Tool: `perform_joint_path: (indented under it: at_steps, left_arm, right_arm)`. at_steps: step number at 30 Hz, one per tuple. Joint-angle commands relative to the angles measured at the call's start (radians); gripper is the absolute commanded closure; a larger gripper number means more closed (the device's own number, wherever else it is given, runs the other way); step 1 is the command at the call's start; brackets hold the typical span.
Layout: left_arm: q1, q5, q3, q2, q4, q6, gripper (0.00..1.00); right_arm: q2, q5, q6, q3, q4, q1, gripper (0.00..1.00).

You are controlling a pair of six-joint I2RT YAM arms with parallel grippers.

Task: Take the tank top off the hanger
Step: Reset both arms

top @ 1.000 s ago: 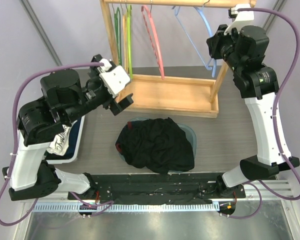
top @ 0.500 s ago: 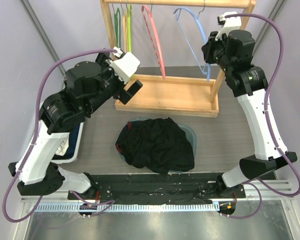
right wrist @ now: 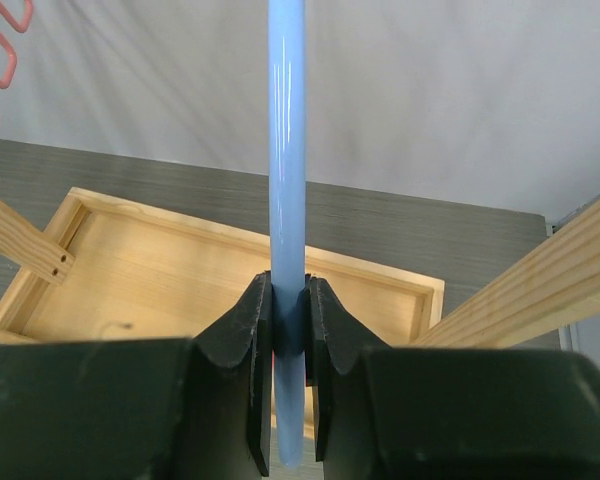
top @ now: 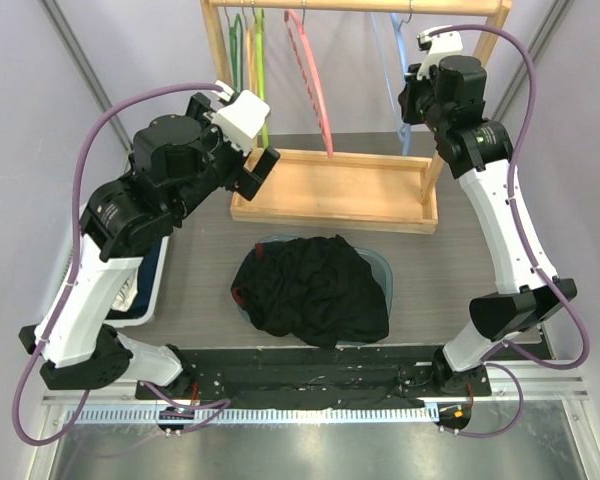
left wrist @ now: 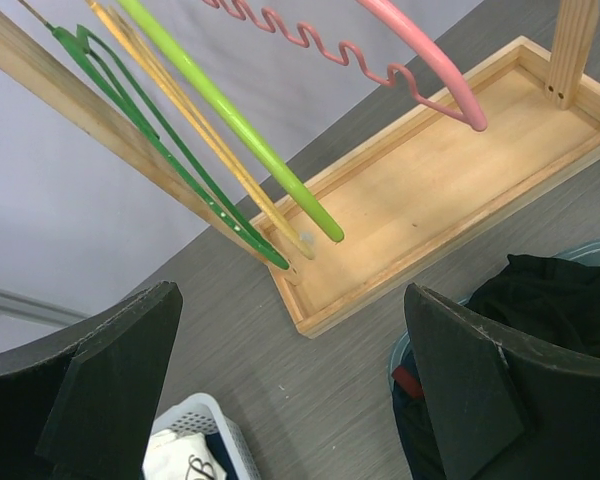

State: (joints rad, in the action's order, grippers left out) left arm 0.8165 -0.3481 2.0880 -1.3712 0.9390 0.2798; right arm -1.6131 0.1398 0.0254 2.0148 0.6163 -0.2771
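Note:
The black tank top (top: pixel 315 290) lies crumpled in the middle of the table, off the hanger; its edge shows in the left wrist view (left wrist: pixel 560 295). The light blue hanger (top: pixel 396 60) hangs by the rack's right post. My right gripper (top: pixel 414 100) is shut on the hanger's blue bar (right wrist: pixel 286 150), which runs straight between the jaws of the right gripper (right wrist: pixel 289 310). Raised by the rack's left post, my left gripper (top: pixel 258 172) is wide open, and in its wrist view the left gripper (left wrist: pixel 288 340) has nothing between its fingers.
A wooden rack with a tray base (top: pixel 330 190) stands at the back, carrying a pink hanger (top: pixel 310 70), green hangers (top: pixel 252 70) and a yellow one. A white basket (top: pixel 148 290) with folded clothes sits at the left. A blue-grey dish (top: pixel 382 268) lies under the tank top.
My left arm has lowered and swung toward the rack's left post, still open. My right arm has carried the blue hanger down and left, turning it edge-on by the right post.

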Motion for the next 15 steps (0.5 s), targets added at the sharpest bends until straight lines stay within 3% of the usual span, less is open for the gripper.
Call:
perform_joint_path:
  at_steps: [1, 3, 4, 6, 7, 9, 10, 15]
  left_arm:
    - [-0.017, 0.024, 0.01, 0.023, -0.031, -0.036, 0.0]
    - [-0.025, 0.035, 0.017, 0.023, -0.023, -0.047, 0.0]
    - [-0.033, 0.046, 0.02, 0.024, -0.02, -0.048, 0.0]
    - [-0.042, 0.054, 0.017, 0.03, -0.017, -0.053, 0.0]
    - [-0.049, 0.058, 0.012, 0.032, -0.019, -0.054, 0.0]
    - [-0.053, 0.055, -0.002, 0.037, -0.023, -0.048, 0.0]
    - [-0.06, 0.051, -0.011, 0.041, -0.031, -0.048, 0.0]
    - [-0.082, 0.051, -0.048, 0.052, -0.037, -0.057, 0.0]
  right_arm:
    - [-0.022, 0.007, 0.005, -0.002, 0.014, 0.009, 0.99]
    - [-0.031, 0.006, -0.011, 0.007, 0.022, 0.009, 0.99]
    - [-0.03, 0.006, -0.016, 0.01, 0.028, 0.01, 0.94]
    - [-0.018, -0.008, -0.048, 0.006, 0.043, 0.009, 0.71]
    - [0.016, -0.012, -0.054, -0.023, 0.045, 0.009, 0.55]
    - [0.067, -0.017, -0.082, -0.071, 0.017, 0.009, 0.43]
    - [0.121, -0.017, -0.09, -0.127, 0.005, 0.007, 0.29]
    - [0.274, -0.009, -0.123, -0.247, -0.029, 0.007, 0.0]
